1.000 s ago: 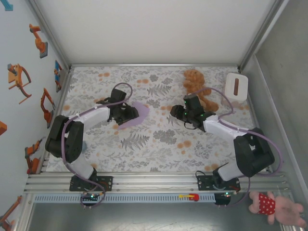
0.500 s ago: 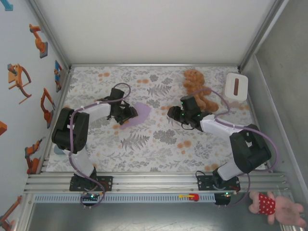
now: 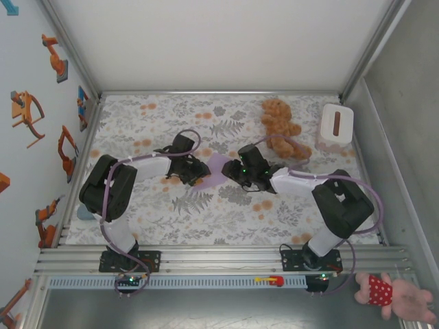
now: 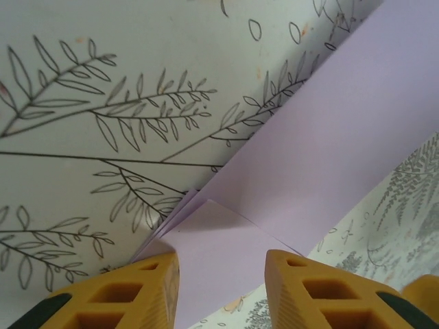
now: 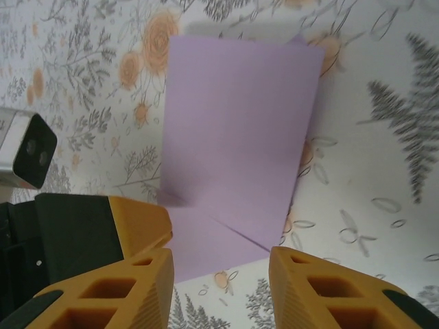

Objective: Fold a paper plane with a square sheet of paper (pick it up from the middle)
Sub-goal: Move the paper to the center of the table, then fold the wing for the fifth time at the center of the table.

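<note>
2 tools are brought together at the square sheet of paper [image 3: 218,166], which lies partly folded near the centre of the worktop [image 3: 226,219]. The left tool [image 4: 221,259] is released, with its fingers set apart astride a folded corner of the sheet. The right tool [image 5: 221,252] is likewise released, with its fingers spread over 1 edge.

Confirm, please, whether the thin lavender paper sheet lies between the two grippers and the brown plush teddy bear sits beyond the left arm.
Not quite: the top external view shows the brown plush teddy bear beyond the right arm, not the left. The thin lavender paper sheet does lie between the left gripper and the right gripper.
</note>
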`<action>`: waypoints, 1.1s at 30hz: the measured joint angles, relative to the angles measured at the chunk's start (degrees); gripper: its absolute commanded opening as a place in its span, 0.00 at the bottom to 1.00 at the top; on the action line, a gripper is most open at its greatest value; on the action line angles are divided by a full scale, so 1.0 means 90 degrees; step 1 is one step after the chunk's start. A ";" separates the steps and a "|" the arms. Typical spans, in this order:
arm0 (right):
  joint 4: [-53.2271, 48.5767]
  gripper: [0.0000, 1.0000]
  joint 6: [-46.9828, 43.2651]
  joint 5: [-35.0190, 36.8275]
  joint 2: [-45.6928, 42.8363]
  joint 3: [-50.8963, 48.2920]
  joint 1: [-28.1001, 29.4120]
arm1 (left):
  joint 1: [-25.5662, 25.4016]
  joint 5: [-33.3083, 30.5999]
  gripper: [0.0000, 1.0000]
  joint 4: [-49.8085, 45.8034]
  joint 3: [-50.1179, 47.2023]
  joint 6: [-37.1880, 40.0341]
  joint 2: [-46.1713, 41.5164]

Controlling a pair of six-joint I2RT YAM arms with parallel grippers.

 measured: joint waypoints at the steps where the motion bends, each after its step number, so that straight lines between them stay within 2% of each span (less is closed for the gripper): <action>1: 0.0034 0.40 0.0070 0.0000 0.0032 0.0000 0.0049 | 0.0000 0.0027 0.35 0.0000 0.0002 -0.0019 -0.0046; 9: 0.0267 0.39 0.0391 0.0002 0.0248 -0.0024 0.0100 | 0.0000 0.0114 0.33 -0.0029 0.0340 0.0012 -0.0175; 20: 0.0384 0.42 0.0561 -0.0024 0.0381 -0.0051 0.0100 | 0.0107 -0.0007 0.32 -0.0155 0.0512 0.0029 0.0474; 33: 0.0780 0.42 0.0797 -0.0376 0.0906 -0.0051 0.0100 | 0.0274 0.0364 0.30 0.0561 0.0117 -0.0663 0.0415</action>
